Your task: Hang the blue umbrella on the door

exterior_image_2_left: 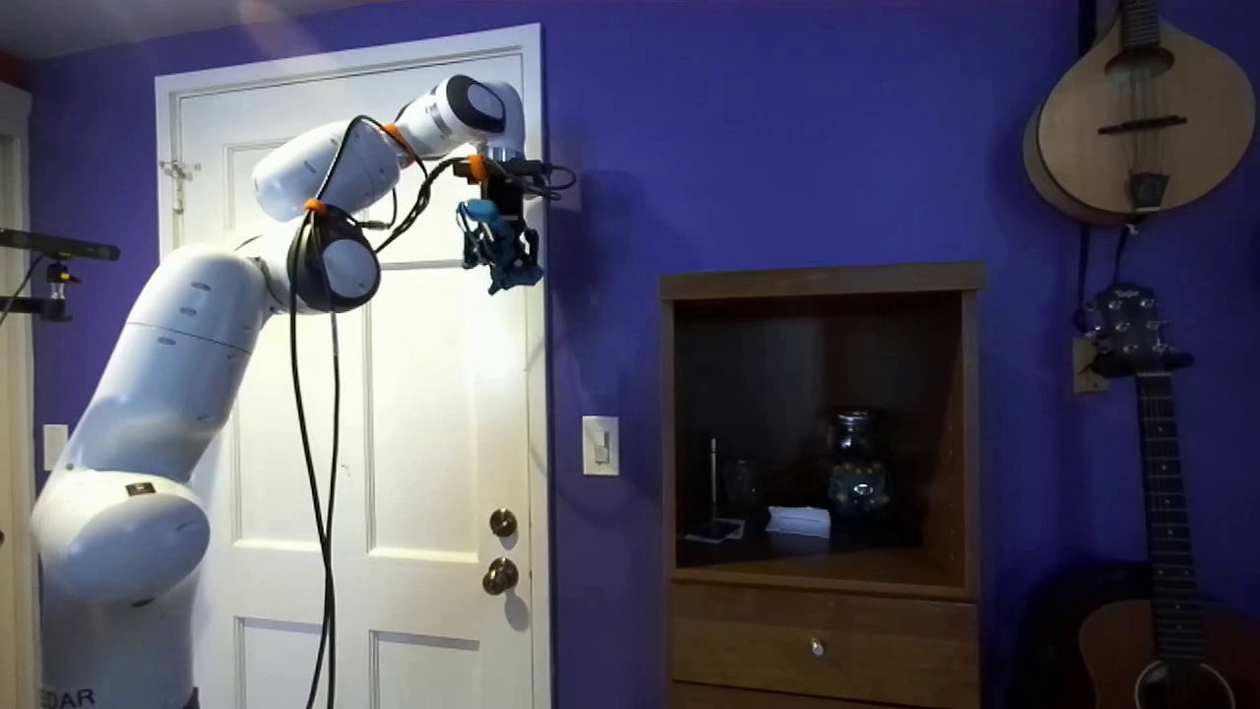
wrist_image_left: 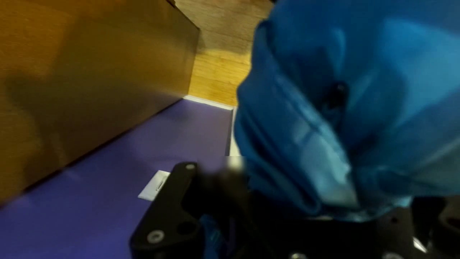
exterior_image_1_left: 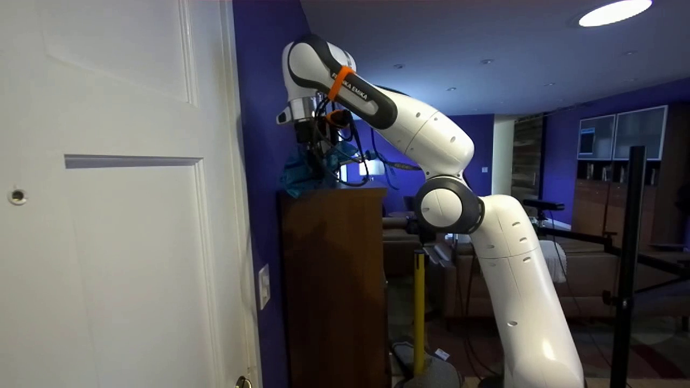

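The blue umbrella [exterior_image_1_left: 296, 175] is a bundle of folded blue fabric held in the air. It also shows in an exterior view [exterior_image_2_left: 482, 211] and fills the right of the wrist view [wrist_image_left: 305, 118]. My gripper [exterior_image_2_left: 504, 258] points down and is shut on it, with fabric on both sides of the fingers. In the wrist view the gripper [wrist_image_left: 266, 219] is dark and the fabric hides much of the fingers. The white panelled door [exterior_image_1_left: 135, 248] is apart from the gripper and umbrella. In an exterior view the door [exterior_image_2_left: 423, 443] stands behind the arm.
A brown wooden cabinet [exterior_image_1_left: 334, 280] stands close below the gripper in the other exterior view; it also shows in an exterior view [exterior_image_2_left: 827, 630] and in the wrist view [wrist_image_left: 107, 72]. A light switch [exterior_image_2_left: 600, 446] is on the purple wall. Door knobs [exterior_image_2_left: 500, 576] stick out. Guitars [exterior_image_2_left: 1171, 492] are at the right.
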You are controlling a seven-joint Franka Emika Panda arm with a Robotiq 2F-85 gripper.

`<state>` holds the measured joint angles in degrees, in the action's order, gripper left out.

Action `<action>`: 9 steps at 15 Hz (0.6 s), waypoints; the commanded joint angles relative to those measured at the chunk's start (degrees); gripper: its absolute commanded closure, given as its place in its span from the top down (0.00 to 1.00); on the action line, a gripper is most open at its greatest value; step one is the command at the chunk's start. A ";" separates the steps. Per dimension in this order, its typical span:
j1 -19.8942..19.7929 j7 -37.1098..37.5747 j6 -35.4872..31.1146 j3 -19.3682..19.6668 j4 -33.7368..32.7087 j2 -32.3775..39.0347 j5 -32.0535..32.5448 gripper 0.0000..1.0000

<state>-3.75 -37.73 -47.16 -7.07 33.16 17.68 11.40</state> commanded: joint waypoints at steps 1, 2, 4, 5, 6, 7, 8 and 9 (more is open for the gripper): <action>6.39 -3.92 -1.93 0.83 7.84 -4.41 13.03 0.00; 8.20 -4.48 -2.22 0.96 9.48 -5.23 16.44 0.00; 9.02 -3.43 -0.85 3.02 4.07 -1.46 13.44 0.00; 8.62 -3.51 -1.55 0.67 6.29 -2.43 16.29 0.00; 9.21 -3.56 -1.95 0.66 7.60 -3.06 17.28 0.00; 9.37 -3.57 -2.15 0.66 8.46 -3.54 17.55 0.00; 9.32 -3.59 -2.23 0.67 8.95 -3.83 17.60 0.00; 9.21 -3.64 -2.24 0.69 9.15 -3.99 17.62 0.00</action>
<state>5.46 -41.37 -49.40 -6.38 42.31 13.68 29.02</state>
